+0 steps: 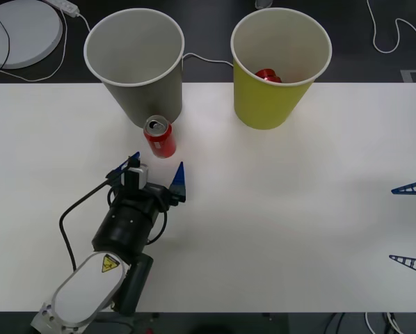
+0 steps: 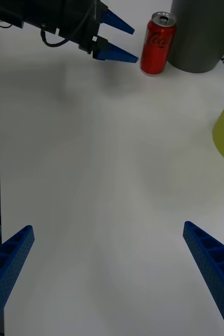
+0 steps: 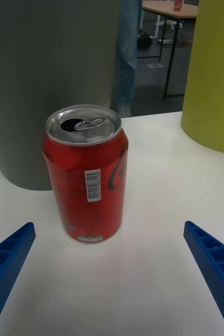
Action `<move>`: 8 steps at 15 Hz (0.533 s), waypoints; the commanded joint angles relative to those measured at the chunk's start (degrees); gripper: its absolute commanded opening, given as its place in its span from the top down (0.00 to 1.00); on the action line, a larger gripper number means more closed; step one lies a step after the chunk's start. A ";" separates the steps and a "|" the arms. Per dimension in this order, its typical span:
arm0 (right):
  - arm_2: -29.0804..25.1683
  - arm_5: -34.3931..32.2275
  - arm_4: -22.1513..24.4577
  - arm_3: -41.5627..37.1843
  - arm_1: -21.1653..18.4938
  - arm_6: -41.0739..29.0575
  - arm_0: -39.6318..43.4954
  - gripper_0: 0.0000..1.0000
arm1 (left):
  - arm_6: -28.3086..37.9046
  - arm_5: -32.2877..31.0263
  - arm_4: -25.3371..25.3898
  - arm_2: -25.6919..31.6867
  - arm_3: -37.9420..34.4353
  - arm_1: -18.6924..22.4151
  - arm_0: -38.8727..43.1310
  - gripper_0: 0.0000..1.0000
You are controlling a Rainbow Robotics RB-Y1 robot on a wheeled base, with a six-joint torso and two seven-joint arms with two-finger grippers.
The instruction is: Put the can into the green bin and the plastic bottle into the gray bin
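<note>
Just ahead of your left gripper [image 1: 156, 175], between the lines of its spread blue fingers [image 3: 7, 257] but not yet touched by them, the red can [image 1: 159, 136] stands upright on the white table [image 1: 277, 229], close against the foot of the gray bin [image 1: 133, 59]. Beyond the can and off to the gripper's right stands the yellow-green bin [image 1: 281, 62], with something red lying inside it. Your right gripper [image 2: 112, 278] hangs wide open over bare table, well apart from the can.
</note>
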 commanded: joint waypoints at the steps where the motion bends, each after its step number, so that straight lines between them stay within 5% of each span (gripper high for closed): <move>1: 0.00 0.00 0.00 0.00 0.00 0.00 0.00 0.00 | 0.92 0.28 0.39 0.00 2.94 -0.44 -2.97 0.00; 8: 0.00 0.00 0.00 0.00 0.00 0.00 0.00 0.00 | 2.59 1.07 1.27 0.00 8.13 -1.67 -8.42 0.00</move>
